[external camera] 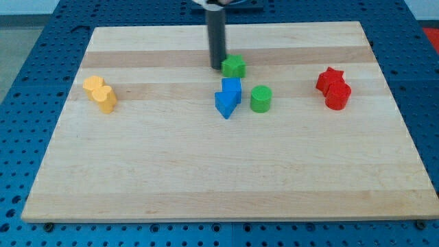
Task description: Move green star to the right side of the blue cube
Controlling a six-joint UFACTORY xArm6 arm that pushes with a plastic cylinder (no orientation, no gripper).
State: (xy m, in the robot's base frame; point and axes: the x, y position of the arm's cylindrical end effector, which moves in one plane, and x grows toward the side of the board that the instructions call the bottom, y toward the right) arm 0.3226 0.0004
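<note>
The green star (pixel 234 66) lies on the wooden board (pixel 206 165) near the top middle. My tip (pixel 217 66) rests on the board just left of the green star, touching or nearly touching it. The blue cube (pixel 232 88) sits just below the green star. A second blue block (pixel 225 103), pointed in shape, touches the cube at its lower left. A green cylinder (pixel 260 99) stands right of the blue cube.
A red star (pixel 329 79) and a red cylinder (pixel 337 95) sit together at the view's right. Two yellow blocks (pixel 100 94) sit together at the view's left. Blue perforated table surrounds the board.
</note>
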